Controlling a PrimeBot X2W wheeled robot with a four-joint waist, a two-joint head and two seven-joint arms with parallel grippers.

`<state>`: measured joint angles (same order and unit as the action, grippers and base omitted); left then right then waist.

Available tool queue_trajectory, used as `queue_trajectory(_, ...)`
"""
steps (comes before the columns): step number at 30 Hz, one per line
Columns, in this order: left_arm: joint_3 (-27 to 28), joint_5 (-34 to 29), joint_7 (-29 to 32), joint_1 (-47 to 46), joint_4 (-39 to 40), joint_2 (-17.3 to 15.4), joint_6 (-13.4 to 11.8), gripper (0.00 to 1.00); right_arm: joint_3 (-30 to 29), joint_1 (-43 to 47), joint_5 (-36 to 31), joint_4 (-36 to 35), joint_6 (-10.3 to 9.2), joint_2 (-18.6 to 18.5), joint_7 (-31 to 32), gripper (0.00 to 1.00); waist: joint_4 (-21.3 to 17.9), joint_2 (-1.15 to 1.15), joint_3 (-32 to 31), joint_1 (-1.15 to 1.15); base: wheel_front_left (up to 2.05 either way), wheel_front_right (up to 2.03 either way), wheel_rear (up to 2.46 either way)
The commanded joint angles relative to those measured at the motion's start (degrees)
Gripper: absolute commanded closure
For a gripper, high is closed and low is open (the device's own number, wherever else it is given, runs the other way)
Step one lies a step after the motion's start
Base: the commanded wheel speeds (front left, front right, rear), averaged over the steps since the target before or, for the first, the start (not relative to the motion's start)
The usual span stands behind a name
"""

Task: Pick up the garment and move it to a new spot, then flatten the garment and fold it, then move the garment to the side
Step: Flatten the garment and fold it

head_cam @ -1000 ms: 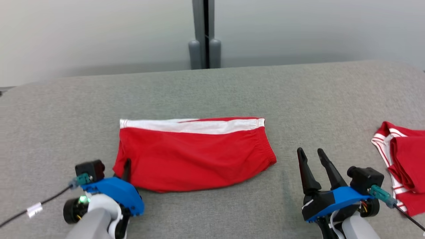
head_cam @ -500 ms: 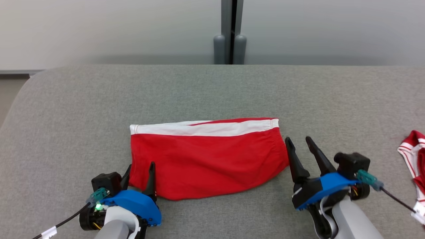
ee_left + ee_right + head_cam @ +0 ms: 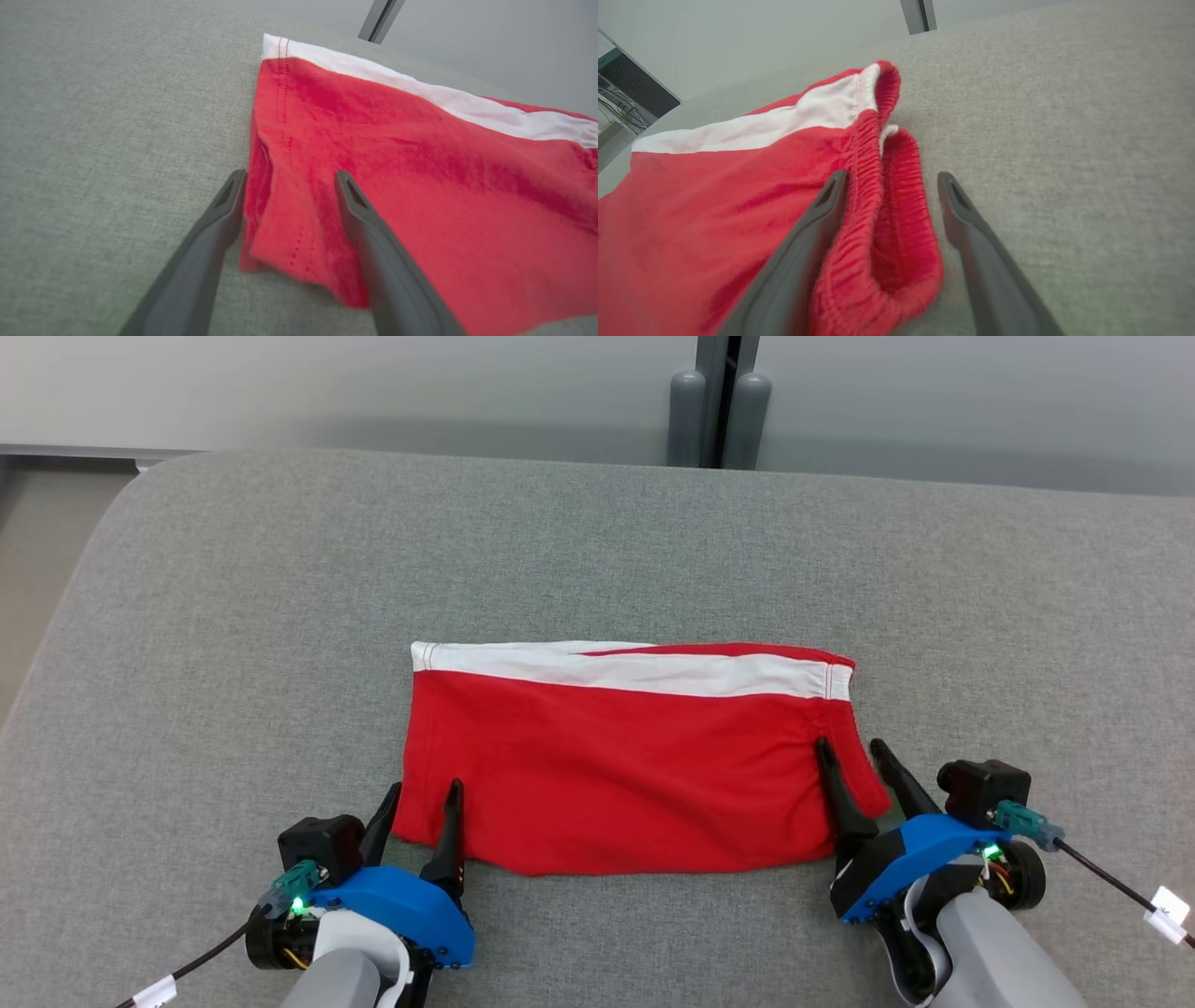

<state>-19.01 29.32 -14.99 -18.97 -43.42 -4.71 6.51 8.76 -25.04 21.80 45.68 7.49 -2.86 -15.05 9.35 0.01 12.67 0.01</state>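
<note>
Shorts (image 3: 625, 765) are lying crosswise, spanning claw to claw.
Left claw (image 3: 425, 787) and right claw (image 3: 850, 743) are both gaping, each straddling its own end of them.

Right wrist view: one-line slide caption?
Open right gripper straddling the gathered elastic edge of a red-and-white fabric garment on a grey upholstered surface.

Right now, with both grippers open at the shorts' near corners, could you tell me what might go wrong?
1. The waistband gapes between the fingers of the right gripper; closing may catch only one layer.
2. The left gripper straddles a loose hem corner of the shorts; a shallow pinch could slip or bunch the fold.
</note>
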Motion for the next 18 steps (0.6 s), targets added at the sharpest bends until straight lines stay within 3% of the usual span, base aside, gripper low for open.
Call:
queue_trajectory(1, 0.68, -0.66, -0.25, -0.34, -0.12, 0.22, 0.46, 0.00, -0.23, 1.43, -0.10, 0.95, 0.00, -0.10, -0.13, 0.00, 0.00, -0.01, -0.08, -0.01, 0.00, 0.00, 0.00)
queue_trajectory(6, 2.11, -1.67, -0.25, -0.26, -0.10, 0.75, 0.86, 0.00, 0.82, 4.20, -0.09, 3.94, -0.01, -0.08, 0.07, 0.00, -0.18, -0.01, -0.59, -0.01, 0.00, 0.00, 0.00)
queue_trajectory(7, 2.30, -1.86, -0.25, -0.06, -0.06, 0.90, 0.93, 0.00, 1.69, 4.48, 0.45, 4.50, -0.01, -0.08, 0.21, 0.18, -0.21, -0.01, -0.69, -0.01, 0.00, 0.00, 0.00)
queue_trajectory(8, 2.42, -2.03, -0.26, 0.20, -0.09, 1.04, 1.00, 0.00, 2.58, 4.62, 0.79, 4.93, -0.01, 0.02, 0.21, 0.65, -0.24, -0.01, -0.81, -0.01, 0.00, 0.00, 0.00)
queue_trajectory(9, 2.42, -2.03, -0.26, 0.20, -0.09, 1.04, 1.00, 0.00, 2.58, 4.62, 0.79, 4.93, -0.01, 0.02, 0.21, 0.65, -0.24, -0.01, -0.81, -0.01, 0.00, 0.00, 0.00)
queue_trajectory(10, 2.52, -2.22, -0.26, 0.46, -0.15, 1.12, 1.04, 0.00, 3.51, 4.68, 1.13, 5.22, 0.00, 0.11, 0.30, 1.00, -0.27, -0.01, -0.93, -0.01, 0.00, 0.00, 0.00)
queue_trajectory(18, 2.66, -2.46, -0.26, 1.39, -0.07, 1.58, 1.14, 0.00, 3.14, 4.38, 2.00, 3.81, -0.02, 0.01, 0.14, 1.00, -0.25, -0.01, -1.82, -0.01, 0.00, 0.00, 0.00)
